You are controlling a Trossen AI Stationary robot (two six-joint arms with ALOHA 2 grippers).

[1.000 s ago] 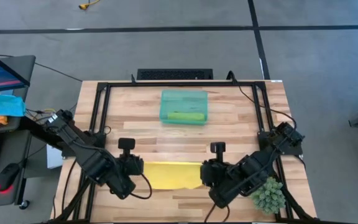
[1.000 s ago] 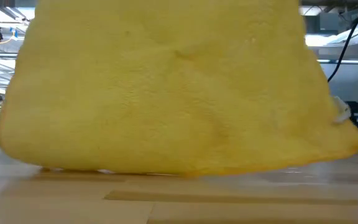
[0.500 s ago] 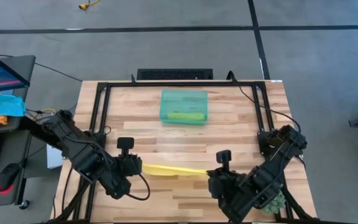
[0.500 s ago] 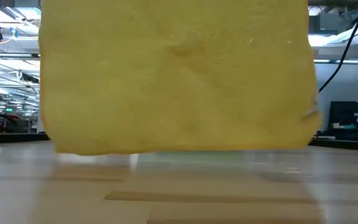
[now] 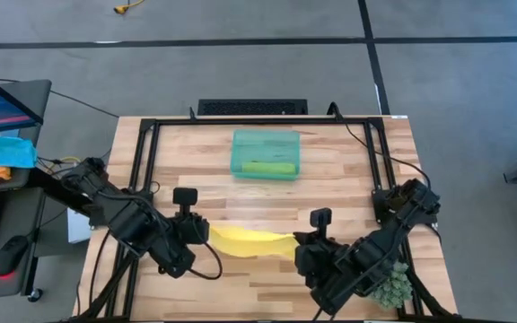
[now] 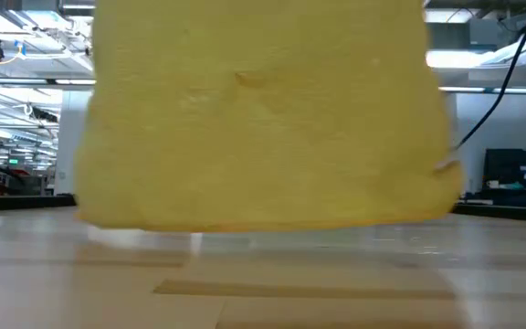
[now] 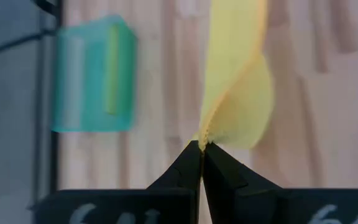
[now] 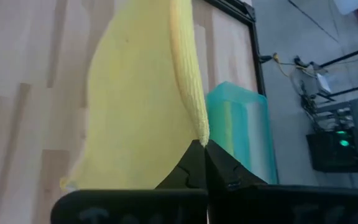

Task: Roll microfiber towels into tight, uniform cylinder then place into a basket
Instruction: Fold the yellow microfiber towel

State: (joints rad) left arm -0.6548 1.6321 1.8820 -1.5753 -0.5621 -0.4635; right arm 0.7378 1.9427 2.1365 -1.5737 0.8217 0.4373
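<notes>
Holding: yellow towel [image 5: 245, 240], one corner pinched in my left gripper [image 5: 203, 235], the other in my right gripper [image 5: 300, 251], both sets of fingers clamped tight on the cloth edge.

Position: cloth hangs between the two grippers as a sheet over the near half of the table [image 5: 348, 179]; in the low view its lower hem looks just clear of the wood.

Basket [image 5: 265, 153]: teal, toward the far side of the table, well apart from the cloth; a rolled green towel [image 5: 268, 168] lies inside it.

Also present: small green plant [image 5: 389, 285] beside my right arm.

Handling note, my judgement: keep both corners level and the top edge taut, lower evenly so the cloth lands flat and square, without folds, ready for rolling.
</notes>
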